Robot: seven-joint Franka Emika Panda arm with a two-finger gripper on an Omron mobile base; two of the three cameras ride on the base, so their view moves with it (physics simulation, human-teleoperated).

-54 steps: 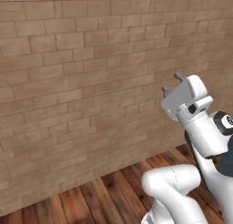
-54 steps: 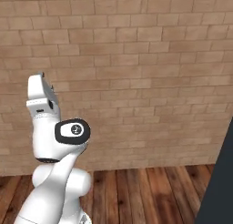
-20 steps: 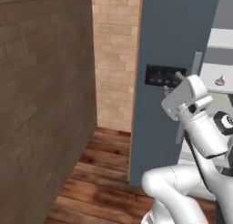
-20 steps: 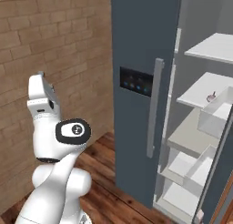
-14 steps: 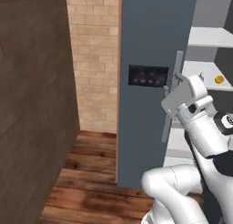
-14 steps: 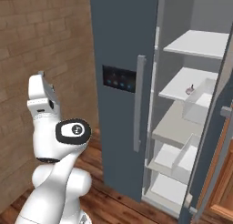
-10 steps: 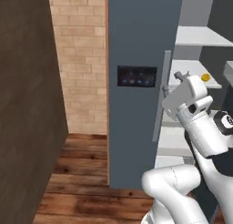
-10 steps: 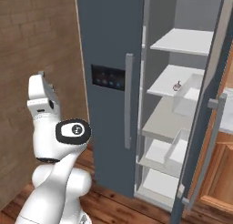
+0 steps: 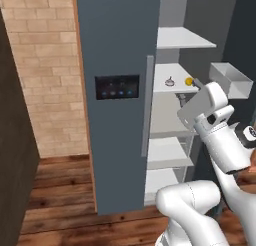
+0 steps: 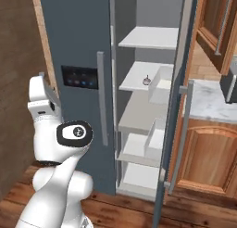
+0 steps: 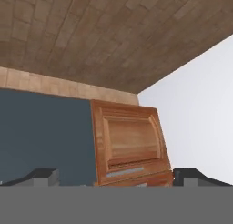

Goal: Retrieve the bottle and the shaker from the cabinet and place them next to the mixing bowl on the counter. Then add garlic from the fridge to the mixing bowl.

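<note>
The garlic step is in hand: the tall slate-grey fridge [image 10: 78, 46] stands open, the small pale garlic bulb [image 9: 170, 81] on its middle shelf, beyond and below the spread, empty fingers [image 11: 41, 175]. Next, keep turning right.

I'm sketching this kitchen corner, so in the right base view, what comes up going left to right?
Brick wall → the robot's raised gripper → closed fridge door with its dark panel → open fridge shelves → open fridge door → wooden cabinets with a marble counter.
</note>
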